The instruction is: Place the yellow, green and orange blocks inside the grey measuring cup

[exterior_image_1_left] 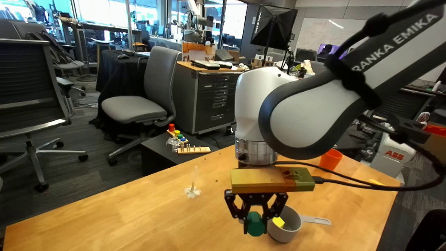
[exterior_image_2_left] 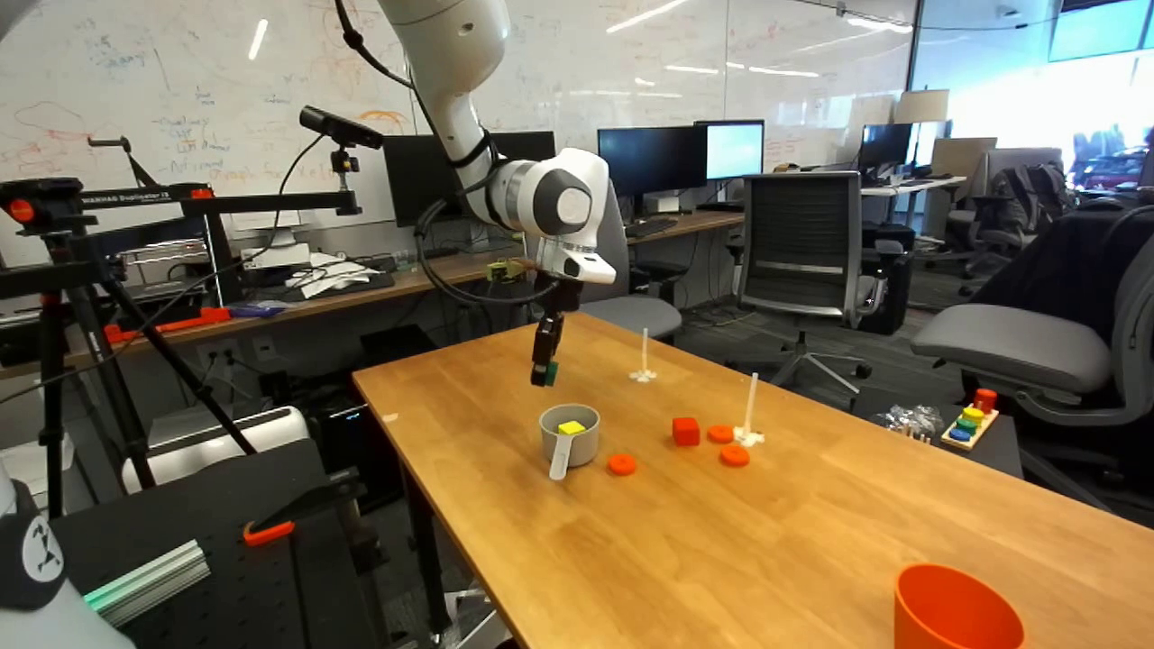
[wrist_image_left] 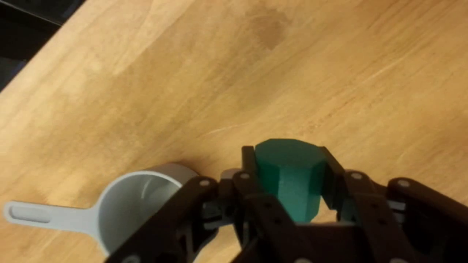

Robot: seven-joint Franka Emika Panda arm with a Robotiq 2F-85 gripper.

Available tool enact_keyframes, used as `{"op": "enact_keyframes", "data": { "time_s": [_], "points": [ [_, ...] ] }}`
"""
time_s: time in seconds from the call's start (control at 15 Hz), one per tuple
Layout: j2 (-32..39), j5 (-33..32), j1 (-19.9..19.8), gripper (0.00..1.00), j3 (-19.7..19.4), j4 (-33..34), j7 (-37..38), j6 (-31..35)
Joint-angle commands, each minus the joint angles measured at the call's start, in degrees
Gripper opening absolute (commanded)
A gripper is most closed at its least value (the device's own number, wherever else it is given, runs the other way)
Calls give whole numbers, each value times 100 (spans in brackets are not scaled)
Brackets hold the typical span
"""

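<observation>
I have the black two-fingered gripper (exterior_image_2_left: 544, 371) just beyond the grey plastic measuring cup (exterior_image_2_left: 584, 451) and slightly to its left in an exterior view, raised above the pale wooden table (exterior_image_2_left: 721, 559). Its jaws pinch the faceted dark green block (exterior_image_2_left: 553, 373) from both sides, as my wrist view shows; the block is outside the cup, near its rim, with a gap between them. Next comes the cup itself, upright on the table, its long flat handle (exterior_image_2_left: 561, 458) turned toward this camera, and inside it I see the bright yellow block (exterior_image_2_left: 571, 428). Close on the cup's right, a flat round orange disc (exterior_image_2_left: 622, 464) lies on the table, and beyond it, right of the cup, a slim whitish peg (exterior_image_2_left: 645, 351) stands upright. Further right of the cup I find the red-orange cube (exterior_image_2_left: 685, 432), then a second orange disc (exterior_image_2_left: 720, 434) and, nearer the camera, a third orange disc (exterior_image_2_left: 734, 455), both near another upright whitish peg (exterior_image_2_left: 751, 406). Well apart from the cup, farthest right on the table, I have an open bright orange tumbler (exterior_image_2_left: 956, 602), its base cut off by the bottom of my view.
</observation>
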Motion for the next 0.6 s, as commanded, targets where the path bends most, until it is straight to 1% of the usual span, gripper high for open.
{"op": "enact_keyframes", "data": {
  "time_s": [0.0, 0.27, 0.53],
  "points": [
    [-966, 153, 11, 17, -72, -1093, -51, 26],
    [-1452, 50, -71, 17, -286, -1636, 88, 57],
    [-1300, 106, -313, 17, -462, -1542, -9, 41]
  ]
}}
